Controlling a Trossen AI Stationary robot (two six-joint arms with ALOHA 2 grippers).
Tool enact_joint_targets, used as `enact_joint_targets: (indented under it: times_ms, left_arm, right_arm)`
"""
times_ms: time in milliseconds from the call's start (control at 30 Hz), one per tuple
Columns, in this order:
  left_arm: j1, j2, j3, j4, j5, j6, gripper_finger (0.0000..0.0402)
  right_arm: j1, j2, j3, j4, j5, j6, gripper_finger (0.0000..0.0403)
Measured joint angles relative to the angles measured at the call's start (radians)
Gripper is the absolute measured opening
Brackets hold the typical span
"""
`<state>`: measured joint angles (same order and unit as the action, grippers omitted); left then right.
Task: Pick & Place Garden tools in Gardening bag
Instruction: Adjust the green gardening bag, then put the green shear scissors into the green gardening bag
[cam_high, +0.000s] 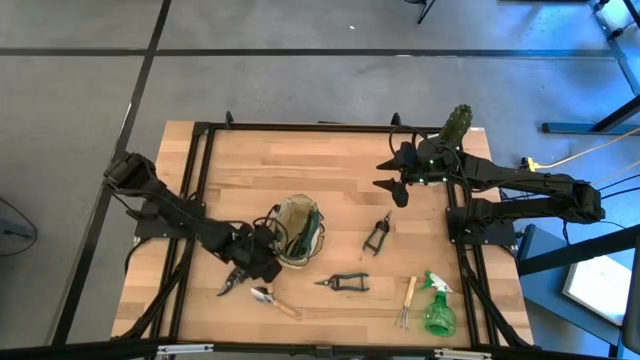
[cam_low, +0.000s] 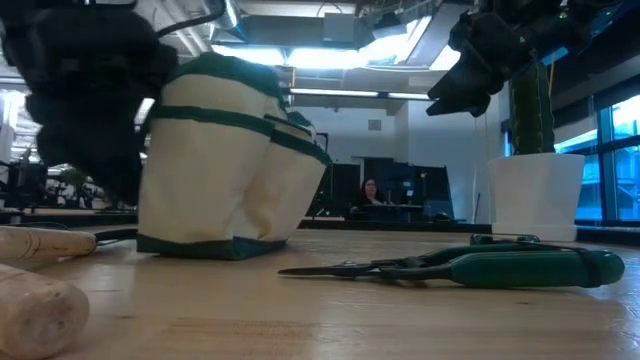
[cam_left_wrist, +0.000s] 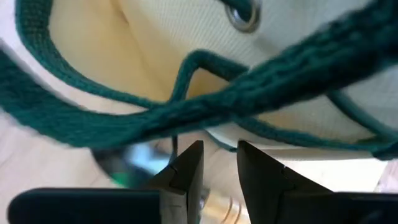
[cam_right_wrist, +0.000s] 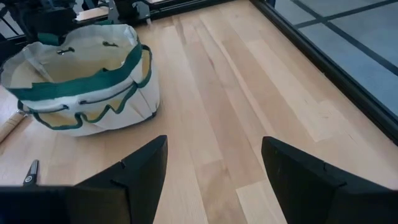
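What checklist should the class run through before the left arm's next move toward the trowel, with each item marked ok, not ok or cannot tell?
1. Left end effector is beside the gardening bag, near the trowel: ok.
2. Its fingers are around the trowel handle: not ok; the wrist view shows only a narrow gap with the bag's green strap just ahead.
3. Bag stands upright with its mouth open: ok.
4. Right end effector is open and parked at the far side near the cactus, clear of the bag: ok.
5. All tools are bagged: not ok; the black pruners, green pruners, hand fork and spray bottle lie on the table.
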<state>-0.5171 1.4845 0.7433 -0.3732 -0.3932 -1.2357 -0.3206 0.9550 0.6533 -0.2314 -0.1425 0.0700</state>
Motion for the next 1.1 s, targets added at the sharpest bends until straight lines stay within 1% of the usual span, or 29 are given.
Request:
enact_joint_targets:
  times_ms: [233, 367, 433, 500, 567, 700, 867, 967, 1100]
  left_arm:
    - [0.045, 0.010, 0.000, 0.025, -0.018, 0.074, 0.0091]
    - [0.093, 0.034, 0.000, 0.054, -0.038, 0.148, 0.0090]
    - [0.127, 0.057, 0.000, 0.112, -0.033, 0.194, 0.0091]
    - [0.155, 0.078, 0.000, 0.144, 0.010, 0.236, 0.0090]
    - [0.172, 0.087, 0.000, 0.164, 0.076, 0.253, 0.0091]
    - [0.166, 0.074, 0.000, 0.131, 0.138, 0.249, 0.0093]
    - [0.158, 0.013, 0.002, 0.054, 0.219, 0.227, 0.0090]
    - [0.156, -0.040, 0.003, 0.038, 0.239, 0.202, 0.0088]
    - [0.139, -0.101, 0.003, 0.050, 0.239, 0.191, 0.0088]
  right_arm:
    - [0.000, 0.000, 0.000, 0.000, 0.000, 0.000, 0.0263]
    - [0.000, 0.000, 0.000, 0.005, 0.000, -0.001, 0.0263]
    - [0.000, 0.000, 0.000, 0.007, 0.001, -0.002, 0.0263]
    - [0.000, 0.000, 0.000, 0.007, 0.007, -0.003, 0.0263]
    - [0.000, 0.000, 0.000, 0.003, 0.009, -0.003, 0.0263]
    - [0.000, 0.000, 0.000, -0.004, 0.011, -0.007, 0.0263]
    - [0.000, 0.000, 0.000, -0.004, 0.011, -0.011, 0.0263]
    - [0.000, 0.000, 0.000, -0.004, 0.011, -0.011, 0.0263]
    - [0.000, 0.000, 0.000, -0.004, 0.011, -0.011, 0.0263]
